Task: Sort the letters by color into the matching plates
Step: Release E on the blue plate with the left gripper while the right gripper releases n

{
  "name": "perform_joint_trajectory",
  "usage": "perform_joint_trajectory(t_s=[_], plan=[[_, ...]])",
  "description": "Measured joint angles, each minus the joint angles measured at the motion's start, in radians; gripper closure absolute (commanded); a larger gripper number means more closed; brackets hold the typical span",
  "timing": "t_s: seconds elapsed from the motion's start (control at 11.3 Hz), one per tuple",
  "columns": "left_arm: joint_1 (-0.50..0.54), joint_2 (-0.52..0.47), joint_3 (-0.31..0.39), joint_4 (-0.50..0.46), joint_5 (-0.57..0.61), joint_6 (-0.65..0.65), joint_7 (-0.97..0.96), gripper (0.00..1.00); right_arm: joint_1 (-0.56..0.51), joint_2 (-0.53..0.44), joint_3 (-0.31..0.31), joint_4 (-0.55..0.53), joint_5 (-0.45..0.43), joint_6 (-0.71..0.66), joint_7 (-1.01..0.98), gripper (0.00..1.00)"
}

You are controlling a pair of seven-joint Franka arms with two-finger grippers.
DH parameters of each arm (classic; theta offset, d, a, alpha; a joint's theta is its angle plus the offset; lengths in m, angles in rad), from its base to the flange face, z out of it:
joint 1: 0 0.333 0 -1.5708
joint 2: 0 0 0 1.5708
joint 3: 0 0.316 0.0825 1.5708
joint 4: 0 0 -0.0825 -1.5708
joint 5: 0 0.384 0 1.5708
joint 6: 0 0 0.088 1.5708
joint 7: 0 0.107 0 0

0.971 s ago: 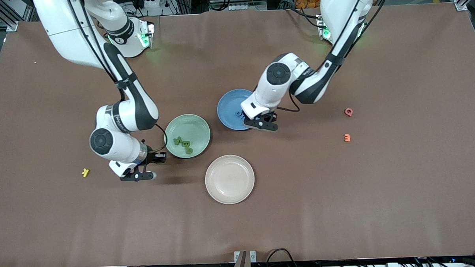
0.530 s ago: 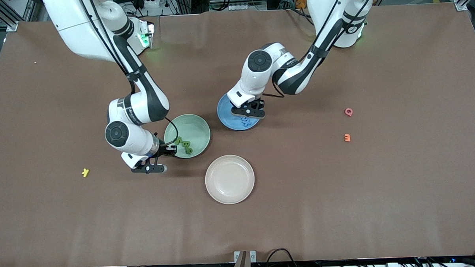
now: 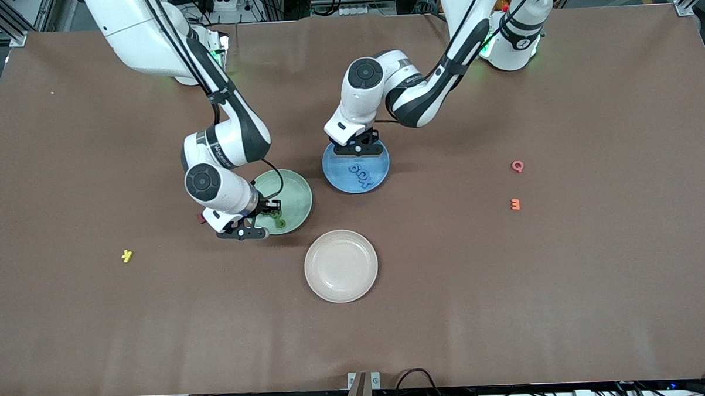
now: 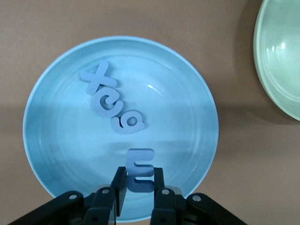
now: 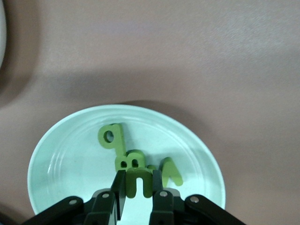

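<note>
My left gripper (image 4: 139, 188) is shut on a blue letter E (image 4: 139, 169) and hangs over the blue plate (image 4: 187, 117), above its rim (image 3: 335, 169). Three more blue letters (image 4: 112, 105) lie in a row in that plate (image 3: 360, 174). My right gripper (image 5: 139, 193) is shut on a dark green arch-shaped letter (image 5: 139, 182) over the mint green plate (image 5: 70, 159). Three green letters (image 5: 130, 161) lie in that plate, one of which shows from the front (image 3: 280, 223). In the front view the left gripper (image 3: 359, 146) and the right gripper (image 3: 252, 226) each hover at their plate's edge.
A beige-white plate (image 3: 341, 266) sits nearer the front camera than both coloured plates. A yellow K (image 3: 127, 255) lies toward the right arm's end. A pink letter (image 3: 517, 166) and an orange letter (image 3: 515, 204) lie toward the left arm's end. A small red piece (image 3: 201, 218) shows beside the right wrist.
Both arms swung in over their plates. The right gripper moved from beside the green plate to over its rim. The left gripper crossed the blue plate toward the robots' bases.
</note>
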Motion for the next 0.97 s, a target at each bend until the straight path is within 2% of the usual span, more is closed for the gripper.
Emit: perform_joint_trajectory(t_s=[0.09,0.18,0.26,0.97], plan=[[-0.005,0.0,0.0,-0.001,0.0,-0.002,-0.028,1.0,0.007,0.0,0.0,-0.001,0.0,0.0,0.005,0.01],[-0.01,0.0,0.001,-0.002,0.0,-0.003,-0.05,0.82,0.008,0.0,0.0,-0.001,0.0,0.0,0.006,0.0],[-0.016,0.0,0.001,-0.002,0.0,-0.012,-0.068,0.01,0.008,0.0,-0.001,-0.002,0.0,0.0,0.006,0.0],[-0.021,0.001,0.008,-0.002,0.026,-0.037,-0.083,0.0,-0.026,-0.017,-0.022,0.0,-0.004,0.004,-0.038,0.0]])
